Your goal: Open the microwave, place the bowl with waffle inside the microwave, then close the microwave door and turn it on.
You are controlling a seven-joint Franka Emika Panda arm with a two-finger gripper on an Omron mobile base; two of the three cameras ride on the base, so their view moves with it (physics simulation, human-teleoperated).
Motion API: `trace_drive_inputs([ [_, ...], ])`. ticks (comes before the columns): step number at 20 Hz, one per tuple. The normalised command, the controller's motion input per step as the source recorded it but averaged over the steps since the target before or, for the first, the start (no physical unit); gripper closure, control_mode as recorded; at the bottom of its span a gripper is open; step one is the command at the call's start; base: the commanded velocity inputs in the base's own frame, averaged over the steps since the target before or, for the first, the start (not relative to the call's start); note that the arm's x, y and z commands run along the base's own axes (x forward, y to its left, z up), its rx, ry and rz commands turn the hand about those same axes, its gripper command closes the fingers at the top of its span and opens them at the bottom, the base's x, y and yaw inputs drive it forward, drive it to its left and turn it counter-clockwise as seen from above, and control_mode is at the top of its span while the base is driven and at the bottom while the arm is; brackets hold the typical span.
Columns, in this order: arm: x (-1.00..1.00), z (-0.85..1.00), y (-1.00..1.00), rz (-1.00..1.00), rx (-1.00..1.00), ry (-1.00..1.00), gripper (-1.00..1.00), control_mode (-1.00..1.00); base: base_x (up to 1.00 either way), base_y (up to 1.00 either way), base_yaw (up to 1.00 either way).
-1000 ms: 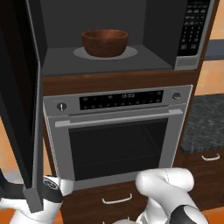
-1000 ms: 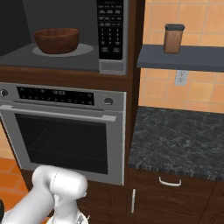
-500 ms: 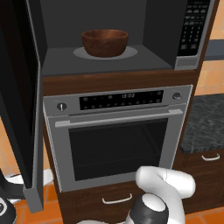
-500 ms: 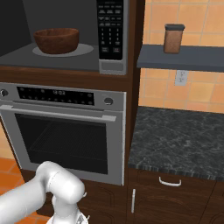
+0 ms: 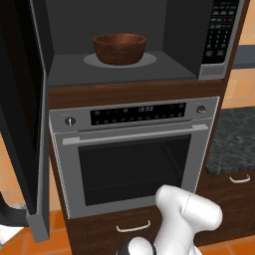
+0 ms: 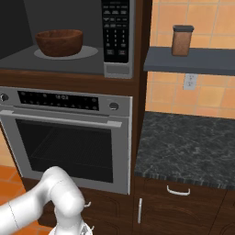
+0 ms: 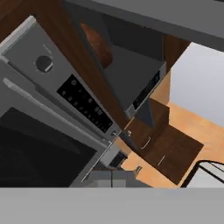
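Swinging on its left hinge, the microwave door (image 5: 22, 114) stands wide open and looks stiff and light, best pushed flat on its outer panel by the pressed-together, empty hand, while the bowl (image 5: 119, 48) sits on the turntable (image 5: 147, 60) inside the microwave (image 5: 199, 35).

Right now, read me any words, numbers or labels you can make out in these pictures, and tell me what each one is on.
"13:02", as best it reads, blurred: the lit clock on the black display strip of the silver built-in oven.
Black keypad panel of the silver-grey microwave: white key markings, too small to read.
Brown lidded canister on the grey shelf: no label.
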Motion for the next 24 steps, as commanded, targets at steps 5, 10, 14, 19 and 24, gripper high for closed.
trace_drive_inputs([
  [5,-0.39,0.6,-0.02,0.27,-0.18,-0.43,1.0,-1.0,0.0,0.0,0.0],
  [10,0.16,0.33,0.0,0.32,-0.33,0.01,1.0,-1.0,0.0,0.0,0.0],
  [14,0.49,-0.06,0.0,0.2,-0.39,0.05,1.0,-1.0,0.0,0.0,0.0],
  [19,0.95,-0.28,0.01,0.06,-0.33,0.04,1.0,-1.0,0.0,0.0,0.0],
  [24,0.56,-0.12,0.26,0.06,-0.27,-0.09,1.0,-1.0,0.0,0.0,0.0],
])
